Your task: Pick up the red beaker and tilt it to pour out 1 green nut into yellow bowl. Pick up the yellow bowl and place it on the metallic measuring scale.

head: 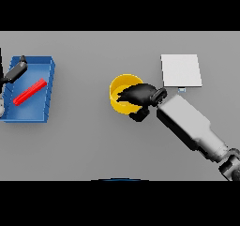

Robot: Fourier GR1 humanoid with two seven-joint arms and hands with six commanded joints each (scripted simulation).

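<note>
A: The right hand (138, 95) is reaching over the bowl (121, 100), near the middle of the table (93, 145). The fingers are curling over its right rim, and the thumb seems to be sitting outside the wall just below. I am judging this to be a pinch on the rim, though where exactly they touch is hidden by the hand.

B: So this is the grasp before carrying it to the scale (181, 70)?

A: It is looking that way. The scale is lying just up and to the right of the hand, close by. To do it well, the hand should be pinching the wall firmly, lifting straight up, keeping the bowl level, and setting it down centred on the plate.

B: How is the bowl looking?

A: Yellow, round, upright, open side up. I cannot tell whether a nut is lying inside; the hand is covering much of the hollow.

B: And the beaker?

A: A red piece (29, 92) is lying tilted in the blue tray (49, 86) at far left, with the left hand (17, 70) hanging at the tray's upper corner; I cannot tell what its fingers are doing.
</note>
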